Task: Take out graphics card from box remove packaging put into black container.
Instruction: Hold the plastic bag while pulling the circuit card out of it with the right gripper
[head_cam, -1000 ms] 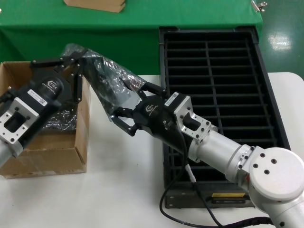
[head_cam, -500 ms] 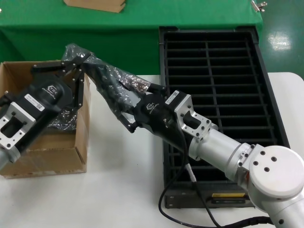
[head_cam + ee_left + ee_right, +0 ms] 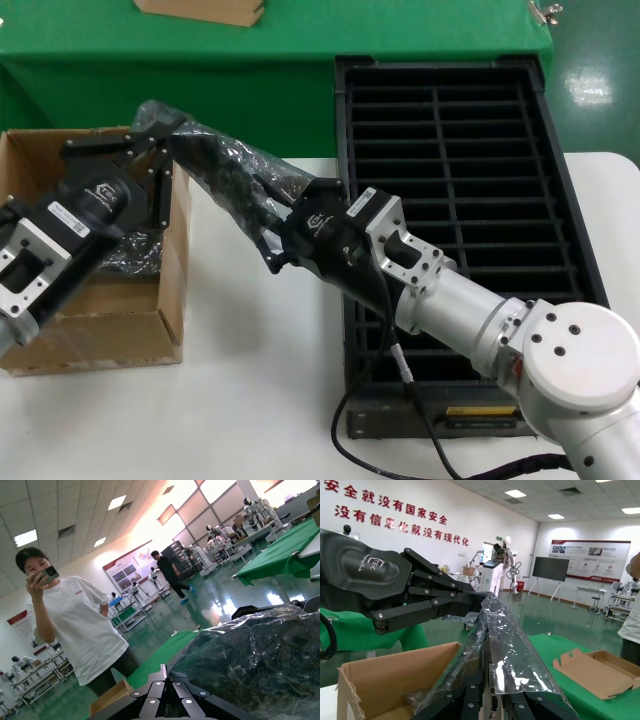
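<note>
The packaging (image 3: 225, 170), a crinkly grey-silver bag with the dark graphics card (image 3: 205, 160) inside, hangs slanted in the air between the box (image 3: 110, 310) and the black container (image 3: 440, 62). My left gripper (image 3: 158, 140) is shut on the bag's upper end, above the box's right wall; its fingertips pinch the bag's edge (image 3: 165, 671). My right gripper (image 3: 268, 225) is shut on the bag's lower end with the card in it. In the right wrist view the card's pale bracket (image 3: 496, 674) shows between that gripper's fingers (image 3: 470, 700), under the bag (image 3: 512, 650).
More crinkly bags (image 3: 125, 250) lie inside the box. The white table (image 3: 250, 400) carries the box and the container. Green cloth (image 3: 300, 40) lies behind, with a flat cardboard piece (image 3: 200, 10) on it. A person (image 3: 75, 625) stands off in the hall.
My right gripper's fingers, partly open a second ago, have shut on the lower end of the bagged card. The left gripper has shifted slightly left, stretching the bag.
</note>
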Robot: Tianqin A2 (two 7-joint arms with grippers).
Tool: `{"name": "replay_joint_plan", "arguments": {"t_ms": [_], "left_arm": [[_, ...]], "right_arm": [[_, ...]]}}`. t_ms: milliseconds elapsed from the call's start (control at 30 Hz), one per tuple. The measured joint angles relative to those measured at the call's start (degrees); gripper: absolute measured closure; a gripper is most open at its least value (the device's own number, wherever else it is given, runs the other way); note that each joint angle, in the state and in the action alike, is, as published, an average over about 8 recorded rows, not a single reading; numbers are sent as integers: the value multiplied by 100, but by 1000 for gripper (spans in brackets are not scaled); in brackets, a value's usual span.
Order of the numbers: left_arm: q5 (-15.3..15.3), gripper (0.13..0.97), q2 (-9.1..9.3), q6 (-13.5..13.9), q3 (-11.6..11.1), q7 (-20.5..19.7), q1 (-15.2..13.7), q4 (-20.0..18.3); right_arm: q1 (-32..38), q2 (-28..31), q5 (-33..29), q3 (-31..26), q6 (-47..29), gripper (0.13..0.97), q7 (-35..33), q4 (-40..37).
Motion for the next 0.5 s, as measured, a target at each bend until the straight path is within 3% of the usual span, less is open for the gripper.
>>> {"name": "replay_joint_plan", "arguments": {"t_ms": [233,500], "left_arm": [[-60,958,155,82,-103,402,-34,128],[-158,958,479,240,-336,1349,-150,470]], "right_arm": [[21,39,-140,-54,51,903,174,75],[10,144,-480,-115,168,903,564,290]]}}
